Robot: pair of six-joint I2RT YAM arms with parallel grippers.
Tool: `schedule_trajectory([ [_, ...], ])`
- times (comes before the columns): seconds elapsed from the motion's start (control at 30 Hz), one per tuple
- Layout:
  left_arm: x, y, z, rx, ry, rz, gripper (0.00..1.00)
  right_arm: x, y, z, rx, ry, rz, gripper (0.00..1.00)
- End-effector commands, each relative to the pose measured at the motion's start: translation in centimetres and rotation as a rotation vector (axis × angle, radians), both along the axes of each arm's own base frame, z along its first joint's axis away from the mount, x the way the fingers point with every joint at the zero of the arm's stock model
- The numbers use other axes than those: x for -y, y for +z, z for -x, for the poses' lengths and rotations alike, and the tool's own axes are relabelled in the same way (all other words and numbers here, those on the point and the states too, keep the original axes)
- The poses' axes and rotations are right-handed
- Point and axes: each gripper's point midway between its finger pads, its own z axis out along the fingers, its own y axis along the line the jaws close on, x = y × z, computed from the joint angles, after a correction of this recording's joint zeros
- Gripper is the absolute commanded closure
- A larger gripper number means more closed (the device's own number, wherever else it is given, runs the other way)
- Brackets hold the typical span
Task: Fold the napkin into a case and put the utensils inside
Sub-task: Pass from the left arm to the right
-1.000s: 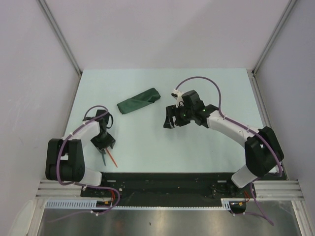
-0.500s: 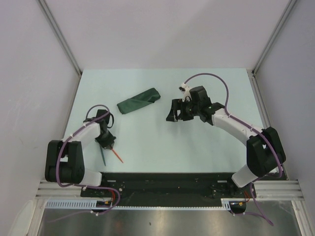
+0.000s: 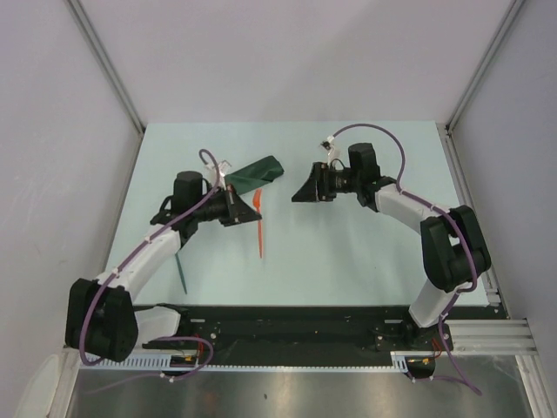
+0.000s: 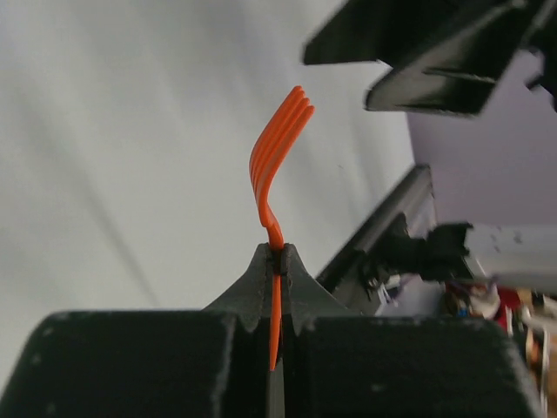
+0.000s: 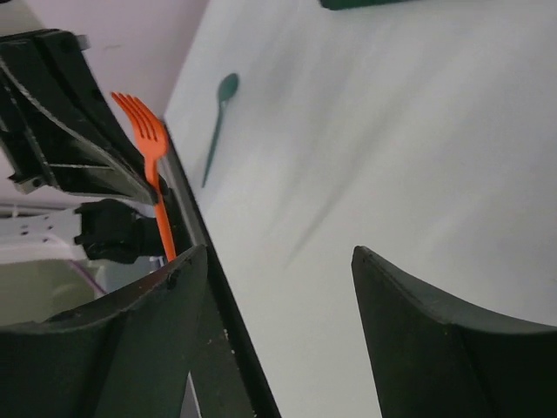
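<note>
A pale mint table [image 3: 348,252] stands between plain light grey walls, with a black rail along its near edge. The only label-like things are small white tags [image 3: 329,143] on both arms' purple cables, and they are too small to read.

The left gripper [image 4: 275,259] is closed tight on the handle of the orange fork [image 3: 259,230]. The tines point away from the fingers and curve a little to one side.

From above, the fork is just on the near side of the right end of the case [image 3: 258,171] and does not touch it. The case is a narrow dark green folded cloth lying slanted on the table, and the left wrist covers its left end.

The teal spoon [image 5: 218,126] lies flat on the table near the left arm, well apart from the case.

The right gripper [image 5: 278,254] is to the right of the case, apart from it. Its fingers are spread wide with nothing between them.
</note>
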Motion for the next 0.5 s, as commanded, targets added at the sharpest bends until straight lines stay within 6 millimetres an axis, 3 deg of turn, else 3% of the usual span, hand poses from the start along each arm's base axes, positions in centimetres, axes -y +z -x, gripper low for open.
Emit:
schedule_trajectory([
  [0.0,4.3,4.8,3.1,0.144,-0.377,0.157,1.00,-1.6,5.4,0.7,0.149,0.171,-0.189,0.29],
  [0.2,5.7,4.0,4.9,0.046,-0.487,0.233,1.00,-2.8,6.3,2.1,0.232,0.263,-0.210,0.40],
  [0.33,6.1,3.7,5.4,0.035,-0.520,0.251,1.00,-3.6,6.4,2.7,0.239,0.330,-0.252,0.52],
  [0.47,6.1,3.3,5.5,0.010,-0.530,0.260,1.00,-4.2,6.4,3.6,0.243,0.382,-0.268,0.56],
])
